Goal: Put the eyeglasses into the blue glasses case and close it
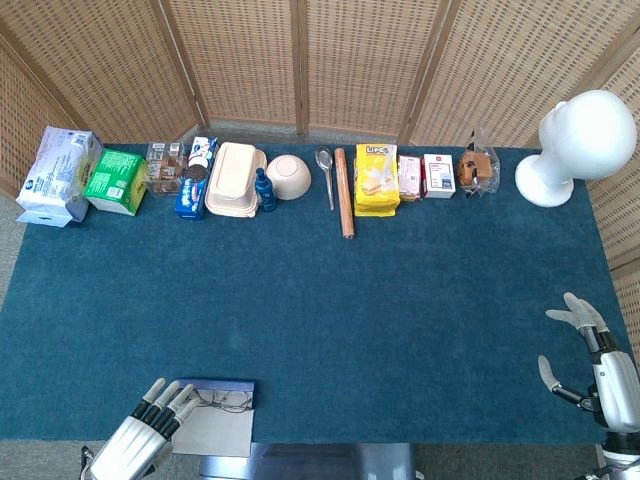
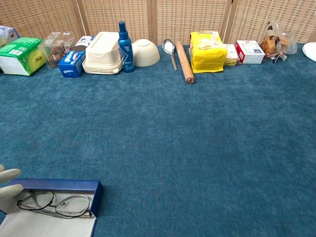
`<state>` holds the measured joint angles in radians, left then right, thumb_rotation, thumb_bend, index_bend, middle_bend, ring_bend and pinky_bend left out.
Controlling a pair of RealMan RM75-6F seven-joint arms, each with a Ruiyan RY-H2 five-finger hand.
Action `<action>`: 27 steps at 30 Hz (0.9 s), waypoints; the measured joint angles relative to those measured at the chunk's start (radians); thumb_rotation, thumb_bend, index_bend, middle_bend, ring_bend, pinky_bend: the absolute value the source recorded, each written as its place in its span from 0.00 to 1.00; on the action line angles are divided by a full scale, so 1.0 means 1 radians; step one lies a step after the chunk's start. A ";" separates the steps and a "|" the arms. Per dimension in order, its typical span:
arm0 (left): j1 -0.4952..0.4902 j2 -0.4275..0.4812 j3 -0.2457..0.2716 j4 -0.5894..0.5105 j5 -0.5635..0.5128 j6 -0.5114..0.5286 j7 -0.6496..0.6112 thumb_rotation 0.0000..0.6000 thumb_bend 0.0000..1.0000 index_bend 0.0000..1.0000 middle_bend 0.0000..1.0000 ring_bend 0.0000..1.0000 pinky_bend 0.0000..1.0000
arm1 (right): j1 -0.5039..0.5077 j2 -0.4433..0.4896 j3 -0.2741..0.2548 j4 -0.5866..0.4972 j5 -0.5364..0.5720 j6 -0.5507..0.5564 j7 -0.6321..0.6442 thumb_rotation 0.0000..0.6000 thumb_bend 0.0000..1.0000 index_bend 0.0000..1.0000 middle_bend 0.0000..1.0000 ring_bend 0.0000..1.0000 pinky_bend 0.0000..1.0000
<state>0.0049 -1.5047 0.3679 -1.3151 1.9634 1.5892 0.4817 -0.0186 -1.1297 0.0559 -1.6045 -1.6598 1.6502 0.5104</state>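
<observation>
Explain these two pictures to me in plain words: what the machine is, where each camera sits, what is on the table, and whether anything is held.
This is a two-armed robot with human-like hands, at a blue table. One picture looks down from its head, the other forward from its chest. Its left hand lies at the near left edge beside the open blue glasses case, with the eyeglasses already inside. Its right hand waits at the far right, fingers apart. Neither holds anything. Food packets, a bottle, a bowl and a rolling pin line the back.

"OREO" on blue box; other labels unreadable.
</observation>
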 measured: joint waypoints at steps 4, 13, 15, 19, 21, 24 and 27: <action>0.031 -0.023 -0.003 0.073 0.022 0.035 -0.001 0.88 0.26 0.00 0.00 0.00 0.00 | 0.000 0.007 -0.005 0.000 -0.007 0.010 0.010 1.00 0.39 0.00 0.28 0.08 0.19; 0.085 -0.062 -0.016 0.191 0.032 0.077 -0.036 0.88 0.27 0.00 0.00 0.00 0.00 | -0.011 0.010 -0.021 0.010 -0.015 0.034 0.031 1.00 0.39 0.00 0.28 0.08 0.19; 0.089 -0.064 -0.024 0.201 0.028 0.078 -0.039 0.88 0.27 0.00 0.00 0.00 0.00 | -0.014 0.010 -0.023 0.010 -0.016 0.039 0.033 1.00 0.39 0.00 0.28 0.08 0.19; 0.085 -0.064 -0.035 0.207 0.027 0.065 -0.034 0.88 0.26 0.00 0.00 0.00 0.00 | -0.024 0.016 -0.030 0.013 -0.017 0.057 0.044 1.00 0.39 0.00 0.28 0.09 0.19; 0.082 -0.066 -0.038 0.210 0.027 0.052 -0.030 0.88 0.26 0.00 0.00 0.00 0.00 | -0.029 0.019 -0.031 0.015 -0.018 0.065 0.049 1.00 0.39 0.00 0.28 0.08 0.19; 0.077 -0.071 -0.040 0.215 0.030 0.033 -0.023 0.87 0.26 0.00 0.00 0.00 0.00 | -0.036 0.023 -0.034 0.021 -0.019 0.079 0.059 1.00 0.39 0.00 0.28 0.09 0.19; 0.068 -0.070 -0.042 0.214 0.037 0.019 -0.016 0.87 0.27 0.00 0.00 0.00 0.00 | -0.044 0.025 -0.037 0.027 -0.018 0.090 0.067 1.00 0.39 0.00 0.28 0.09 0.19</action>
<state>0.0734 -1.5749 0.3259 -1.1009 2.0006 1.6083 0.4659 -0.0621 -1.1050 0.0187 -1.5772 -1.6778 1.7404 0.5775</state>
